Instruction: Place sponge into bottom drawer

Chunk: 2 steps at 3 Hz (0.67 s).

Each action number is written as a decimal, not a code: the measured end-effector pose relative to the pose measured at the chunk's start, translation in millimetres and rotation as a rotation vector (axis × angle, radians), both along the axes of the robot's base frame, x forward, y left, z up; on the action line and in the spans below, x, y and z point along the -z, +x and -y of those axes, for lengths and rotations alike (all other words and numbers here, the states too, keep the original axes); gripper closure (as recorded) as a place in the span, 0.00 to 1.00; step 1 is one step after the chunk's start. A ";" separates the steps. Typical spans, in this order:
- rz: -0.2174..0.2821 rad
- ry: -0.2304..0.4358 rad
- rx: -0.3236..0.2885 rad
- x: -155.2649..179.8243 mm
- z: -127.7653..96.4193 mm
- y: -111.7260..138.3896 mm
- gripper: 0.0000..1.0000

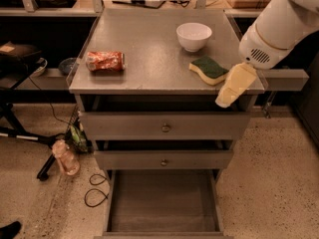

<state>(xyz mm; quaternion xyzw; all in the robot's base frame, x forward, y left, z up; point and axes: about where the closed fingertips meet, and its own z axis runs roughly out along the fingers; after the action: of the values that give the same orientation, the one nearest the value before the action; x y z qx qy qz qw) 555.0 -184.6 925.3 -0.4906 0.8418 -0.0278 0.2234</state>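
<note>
The sponge, pale yellow with a dark green top, lies on the right side of the grey cabinet top, in front of a white bowl. The bottom drawer is pulled open below the cabinet and holds nothing. My gripper hangs from the white arm at the cabinet's front right corner, just right of and slightly below the sponge, not touching it.
An orange-red drink can lies on the left of the cabinet top. Two upper drawers with small knobs are closed. A plastic bottle and cables lie on the floor at left. A desk edge runs behind.
</note>
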 end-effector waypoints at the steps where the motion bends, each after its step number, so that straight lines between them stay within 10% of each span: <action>1: 0.039 0.054 -0.017 -1.6 -5.9 11.3 0.00; 2: 0.089 0.139 -0.056 -6.6 -19.6 34.5 0.00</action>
<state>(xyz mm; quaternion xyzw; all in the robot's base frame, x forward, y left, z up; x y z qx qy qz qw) 589.5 -165.0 932.0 -0.4956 0.8168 0.0155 0.2949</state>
